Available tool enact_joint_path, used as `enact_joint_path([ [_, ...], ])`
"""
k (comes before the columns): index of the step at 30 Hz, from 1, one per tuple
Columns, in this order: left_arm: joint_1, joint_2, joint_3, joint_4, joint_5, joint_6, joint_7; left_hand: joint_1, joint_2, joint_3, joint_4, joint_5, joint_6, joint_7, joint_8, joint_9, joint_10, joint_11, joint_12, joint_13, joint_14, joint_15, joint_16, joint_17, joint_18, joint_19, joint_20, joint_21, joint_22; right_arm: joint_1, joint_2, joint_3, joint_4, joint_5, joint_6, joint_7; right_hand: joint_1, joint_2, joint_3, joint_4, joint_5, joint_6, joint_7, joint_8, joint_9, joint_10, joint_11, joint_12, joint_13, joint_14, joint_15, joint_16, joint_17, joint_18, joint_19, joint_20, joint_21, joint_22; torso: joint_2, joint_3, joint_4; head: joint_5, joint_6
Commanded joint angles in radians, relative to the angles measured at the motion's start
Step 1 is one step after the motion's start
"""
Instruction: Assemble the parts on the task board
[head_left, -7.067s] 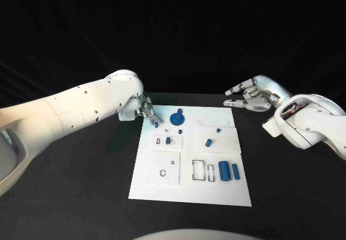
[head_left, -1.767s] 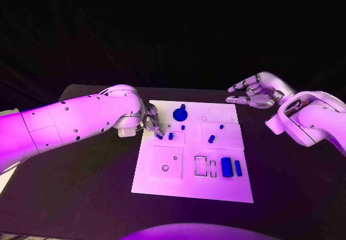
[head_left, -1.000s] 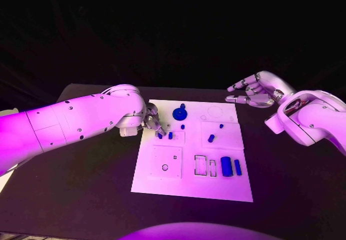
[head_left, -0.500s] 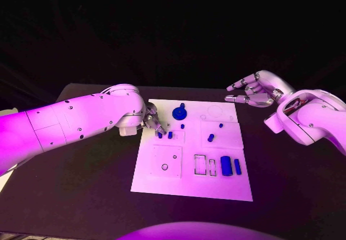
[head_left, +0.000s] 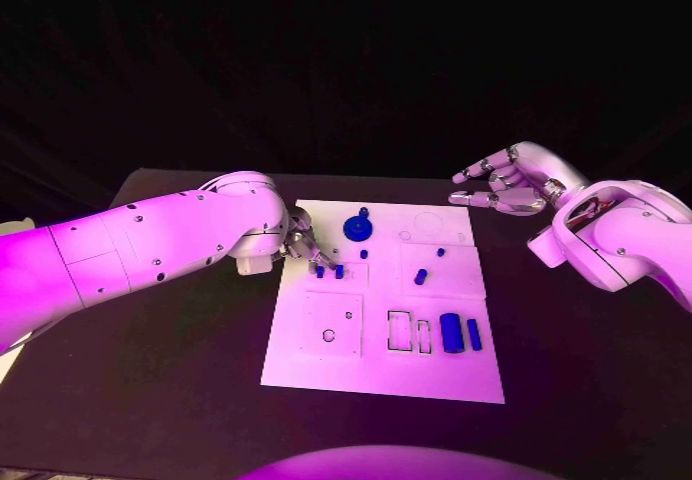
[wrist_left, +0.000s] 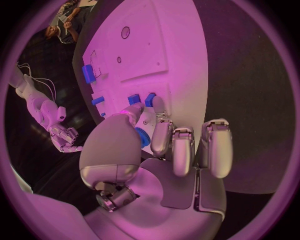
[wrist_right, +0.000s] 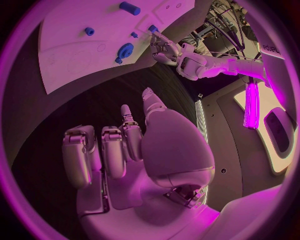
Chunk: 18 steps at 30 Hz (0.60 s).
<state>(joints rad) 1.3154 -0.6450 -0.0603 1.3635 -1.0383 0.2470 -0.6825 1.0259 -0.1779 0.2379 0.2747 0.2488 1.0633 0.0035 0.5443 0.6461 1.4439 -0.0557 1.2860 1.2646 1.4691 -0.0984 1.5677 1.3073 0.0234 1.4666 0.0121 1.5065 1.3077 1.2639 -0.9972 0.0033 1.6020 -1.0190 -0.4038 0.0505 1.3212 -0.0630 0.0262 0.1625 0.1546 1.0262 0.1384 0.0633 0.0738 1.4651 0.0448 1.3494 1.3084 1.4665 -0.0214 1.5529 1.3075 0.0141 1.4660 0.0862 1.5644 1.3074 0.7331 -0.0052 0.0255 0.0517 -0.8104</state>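
Observation:
The white task board (head_left: 378, 370) lies in the middle of the black table. My left hand (head_left: 300, 243) hangs over its far left part. Thumb and a fingertip (wrist_left: 157, 103) have just let go of a small blue part (head_left: 319, 270) that stands on the board right beside a second blue peg (head_left: 339, 270). Both pegs show past the fingertips in the left wrist view, the released part (wrist_left: 134, 99) and the peg (wrist_left: 150, 98). A blue gear (head_left: 356, 228) sits just beyond the hand. My right hand (head_left: 503, 186) hovers off the board's far right corner, fingers loosely apart and holding nothing.
Other blue pieces rest on the board: a short peg (head_left: 420, 276), a tiny one (head_left: 440, 252), a thick cylinder (head_left: 451, 332) and a slim bar (head_left: 473, 334) at the near right. Two rectangular slots (head_left: 398, 330) and a small hole (head_left: 329, 335) are open.
Since 7.1 s ago my left hand has come nearer along the board's left edge with the blue part, which now stands beside the peg. Over the last second my left thumb opened away from the blue part.

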Motion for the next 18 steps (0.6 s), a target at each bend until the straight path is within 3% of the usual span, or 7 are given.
enact_joint_path([
  [1, -0.008, -0.006, -0.005, 0.002, 0.001, -0.024, -0.026, 0.002, 0.015, -0.041, 0.012, 0.001, -0.005, 0.006, 0.003, -0.002, 0.002, 0.0, -0.002, 0.002, 0.102, -0.006, 0.003, 0.263, -0.002, 0.071, -0.006, 0.002, 0.185, -0.001, 0.0, 0.0, 0.002, -0.004, 0.007, 0.009, 0.0, 0.006, -0.009, 0.0, 0.007, 0.0, -0.002, 0.004, 0.002, 0.028, 0.005, -0.006, 0.157, 0.096, 0.001, -0.004, 0.229, -0.014, 0.105, 0.002, 0.006, 0.263, 0.0, 0.0004, 0.0, -0.001, 0.0],
  [6, -0.008, -0.019, -0.003, 0.014, 0.003, -0.07, 0.005, 0.003, 0.03, -0.075, 0.015, 0.002, -0.008, 0.006, 0.004, -0.005, -0.001, 0.001, -0.008, -0.003, 0.102, -0.007, 0.003, 0.263, -0.001, 0.07, -0.006, -0.001, 0.181, -0.001, -0.001, 0.0, 0.001, -0.003, 0.007, 0.008, 0.0, 0.006, -0.009, 0.0, 0.007, 0.0, -0.002, 0.004, 0.002, 0.028, 0.005, -0.006, 0.157, 0.096, 0.001, -0.004, 0.229, -0.014, 0.105, 0.002, 0.006, 0.263, 0.0, 0.0001, 0.0001, -0.004, 0.001],
  [11, -0.008, -0.039, -0.002, 0.037, 0.041, -0.181, 0.081, 0.016, 0.051, -0.09, 0.016, 0.007, -0.026, 0.011, 0.003, -0.009, -0.025, 0.003, -0.05, -0.046, 0.102, -0.006, 0.003, 0.263, 0.005, 0.059, -0.007, -0.022, 0.157, -0.001, 0.0, 0.0, 0.0, -0.003, 0.007, 0.009, 0.0, 0.007, -0.009, 0.0, 0.008, 0.0, -0.002, 0.004, 0.002, 0.028, 0.005, -0.005, 0.157, 0.096, 0.001, -0.003, 0.23, -0.014, 0.105, 0.002, 0.006, 0.263, 0.0, -0.0018, 0.0002, -0.008, 0.001],
  [14, -0.008, -0.049, -0.001, 0.047, 0.087, -0.265, 0.14, 0.026, 0.054, -0.093, 0.018, 0.009, -0.051, 0.018, -0.003, -0.014, -0.054, 0.009, -0.097, -0.092, 0.102, -0.004, 0.003, 0.263, 0.014, 0.044, -0.005, -0.051, 0.124, -0.001, 0.0, 0.0, -0.001, -0.003, 0.008, 0.008, 0.0, 0.007, -0.009, 0.0, 0.008, 0.0, -0.002, 0.004, 0.002, 0.028, 0.005, -0.005, 0.157, 0.096, 0.001, -0.003, 0.23, -0.014, 0.105, 0.002, 0.006, 0.263, 0.001, -0.0014, 0.0005, -0.007, 0.002],
  [18, -0.008, -0.059, -0.001, 0.054, 0.16, -0.372, 0.235, 0.041, 0.064, -0.085, 0.019, 0.011, -0.095, 0.036, -0.013, -0.026, -0.126, 0.024, -0.203, -0.198, 0.102, 0.007, 0.003, 0.263, 0.036, 0.003, 0.003, -0.132, 0.033, -0.001, -0.001, 0.0, -0.003, -0.003, 0.007, 0.008, 0.0, 0.007, -0.009, 0.0, 0.008, 0.0, -0.002, 0.004, 0.002, 0.028, 0.005, -0.005, 0.157, 0.096, 0.001, -0.003, 0.23, -0.014, 0.105, 0.002, 0.006, 0.263, 0.0, -0.0005, 0.0013, -0.009, 0.004],
])
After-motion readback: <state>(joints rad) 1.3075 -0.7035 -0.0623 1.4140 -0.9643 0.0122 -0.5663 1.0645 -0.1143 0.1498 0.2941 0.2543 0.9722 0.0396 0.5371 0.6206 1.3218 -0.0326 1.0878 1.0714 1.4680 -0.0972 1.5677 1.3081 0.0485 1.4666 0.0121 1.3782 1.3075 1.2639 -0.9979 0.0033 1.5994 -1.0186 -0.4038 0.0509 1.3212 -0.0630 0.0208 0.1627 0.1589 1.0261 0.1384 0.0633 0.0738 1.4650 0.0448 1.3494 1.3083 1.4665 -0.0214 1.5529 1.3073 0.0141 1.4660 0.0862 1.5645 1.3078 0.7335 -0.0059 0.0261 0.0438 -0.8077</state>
